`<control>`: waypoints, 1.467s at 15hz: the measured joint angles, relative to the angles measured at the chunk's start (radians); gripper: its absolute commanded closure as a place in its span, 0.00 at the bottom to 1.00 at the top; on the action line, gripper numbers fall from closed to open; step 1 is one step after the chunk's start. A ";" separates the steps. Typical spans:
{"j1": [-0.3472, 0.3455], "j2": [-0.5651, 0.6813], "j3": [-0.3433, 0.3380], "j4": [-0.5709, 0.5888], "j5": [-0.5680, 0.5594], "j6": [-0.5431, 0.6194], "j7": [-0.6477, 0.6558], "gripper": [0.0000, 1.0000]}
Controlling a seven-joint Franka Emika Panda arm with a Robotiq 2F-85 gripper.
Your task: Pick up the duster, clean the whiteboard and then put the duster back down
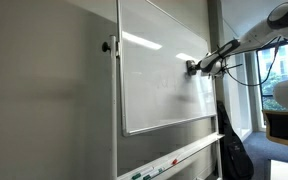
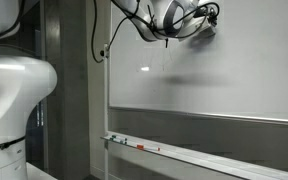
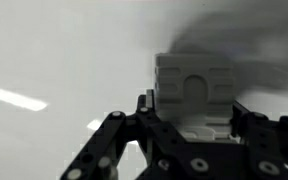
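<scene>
The whiteboard [image 1: 159, 70] is large, white and glossy, with a thin silver frame; it shows in both exterior views [image 2: 214, 85] and fills the background of the wrist view [image 3: 54, 60]. My gripper [image 1: 194, 68] is at the board's right edge in an exterior view and high up against the board in the other [image 2: 206, 27]. In the wrist view the gripper [image 3: 189, 110] is shut on the duster [image 3: 194, 88], a pale grey-white block held between the fingers and pressed to the board. A narrow white tray [image 1: 179, 155] runs below the board.
Coloured markers lie on the tray [image 2: 144, 147]. A grey wall panel [image 1: 44, 90] stands beside the board. A dark bag [image 1: 232, 150] leans under the board's right end. A window and a wooden chair [image 1: 284, 125] are beyond it. The robot's white base [image 2: 9, 100] stands near the board.
</scene>
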 measured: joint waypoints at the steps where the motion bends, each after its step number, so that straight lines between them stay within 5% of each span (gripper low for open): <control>1: -0.007 0.000 0.001 -0.001 0.000 0.000 0.000 0.62; 6: -0.022 0.000 0.005 -0.005 -0.003 0.000 0.000 0.62; 7: -0.060 0.000 0.048 -0.028 -0.017 -0.002 0.011 0.62; 16: -0.585 -0.054 0.660 -0.462 -0.127 -0.022 0.036 0.62; 22: -0.782 -0.081 0.905 -0.560 -0.119 -0.022 0.036 0.62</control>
